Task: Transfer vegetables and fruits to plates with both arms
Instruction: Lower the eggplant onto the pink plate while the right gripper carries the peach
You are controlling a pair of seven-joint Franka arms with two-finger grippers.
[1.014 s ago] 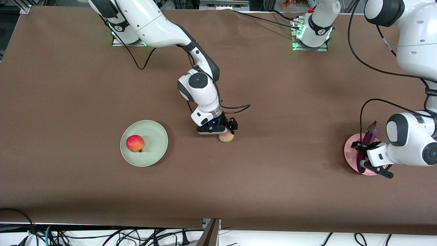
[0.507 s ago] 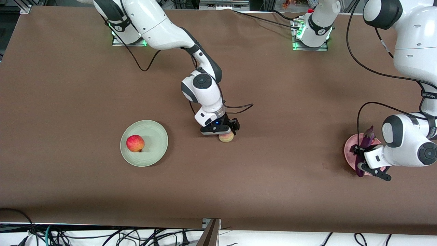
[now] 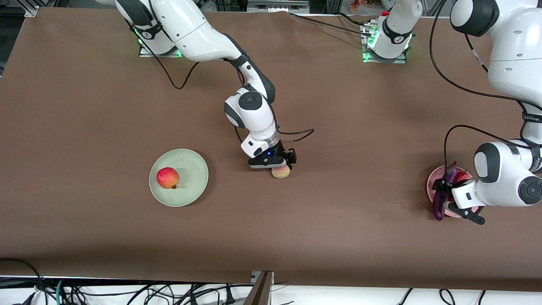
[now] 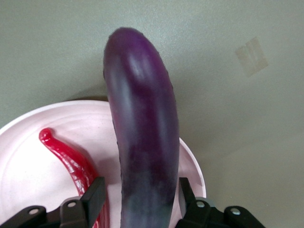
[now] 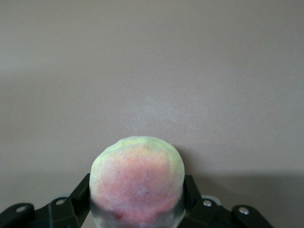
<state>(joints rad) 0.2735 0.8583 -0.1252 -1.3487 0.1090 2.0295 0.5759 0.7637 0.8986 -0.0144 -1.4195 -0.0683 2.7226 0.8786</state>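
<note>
My left gripper (image 3: 444,195) is low over the pink plate (image 3: 431,183), open, with its fingers on either side of the purple eggplant (image 3: 439,205). The eggplant lies across the plate with its rounded end past the rim. In the left wrist view the eggplant (image 4: 142,137) sits between the fingers (image 4: 95,192) with a gap on one side. The red chili (image 4: 69,159) lies beside it on the plate (image 4: 28,142). My right gripper (image 3: 280,166) is shut on the pale peach (image 3: 281,172) at table height mid-table; it also shows in the right wrist view (image 5: 137,175). The red-orange fruit (image 3: 167,177) lies on the green plate (image 3: 192,167).
The brown table top (image 3: 338,237) is bare between the two plates except for the peach. The pink plate is near the left arm's end of the table. Cables hang along the table edge nearest the front camera (image 3: 127,292).
The eggplant has been let go onto the pink plate, and the chili now shows beside it. The right gripper shifted slightly and closed round the peach.
</note>
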